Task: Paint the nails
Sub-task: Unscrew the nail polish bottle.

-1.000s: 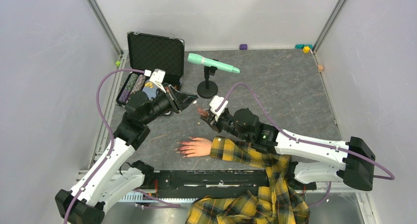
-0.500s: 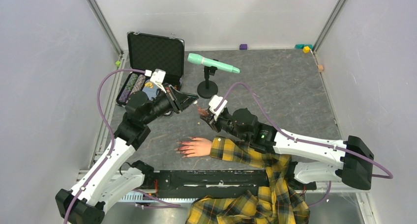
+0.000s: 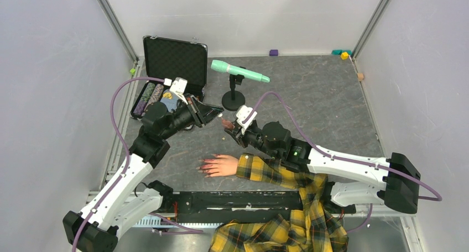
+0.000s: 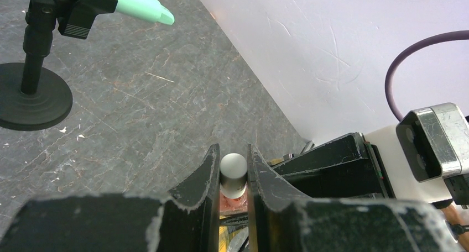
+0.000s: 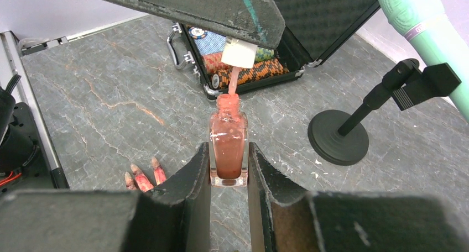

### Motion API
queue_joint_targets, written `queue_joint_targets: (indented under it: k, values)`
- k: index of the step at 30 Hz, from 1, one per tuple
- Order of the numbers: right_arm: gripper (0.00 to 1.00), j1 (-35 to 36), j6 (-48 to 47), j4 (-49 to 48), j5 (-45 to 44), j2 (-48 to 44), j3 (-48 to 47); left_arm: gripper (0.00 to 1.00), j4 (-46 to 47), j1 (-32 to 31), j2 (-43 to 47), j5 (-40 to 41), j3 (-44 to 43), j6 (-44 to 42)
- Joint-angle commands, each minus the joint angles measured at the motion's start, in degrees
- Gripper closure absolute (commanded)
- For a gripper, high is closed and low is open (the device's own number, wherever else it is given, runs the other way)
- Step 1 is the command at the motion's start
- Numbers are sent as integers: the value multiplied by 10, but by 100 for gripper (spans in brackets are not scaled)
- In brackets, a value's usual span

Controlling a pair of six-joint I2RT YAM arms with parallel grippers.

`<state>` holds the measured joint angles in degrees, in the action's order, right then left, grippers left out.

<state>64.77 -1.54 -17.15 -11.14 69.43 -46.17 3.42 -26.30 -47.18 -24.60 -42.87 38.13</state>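
Observation:
A pale mannequin hand with a yellow plaid sleeve lies near the table's front. Its red nails point left; three fingertips with red nails show in the right wrist view. My right gripper is shut on the brownish polish bottle, held upright above the table. My left gripper is shut on the white cap. Seen from the right wrist, the cap is lifted off and its pink brush stem reaches down into the bottle's open neck. The two grippers meet above the hand.
An open black case with patterned poker chips stands at the back left. A mint green microphone on a black stand is just behind the grippers. Small coloured blocks lie at the back edge.
The left gripper has stayed put. The right arm has barely moved.

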Motion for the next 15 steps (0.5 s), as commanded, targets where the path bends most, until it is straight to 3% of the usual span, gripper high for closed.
queue_joint_targets:
  k: [1,15]
  values:
    - [100,0,7,-40,-23,-10,-13,98,24,3,0,-14,-1,18]
    - [100,0,12,-33,-54,-14,-12,98,24,3,3,-15,-1,17]
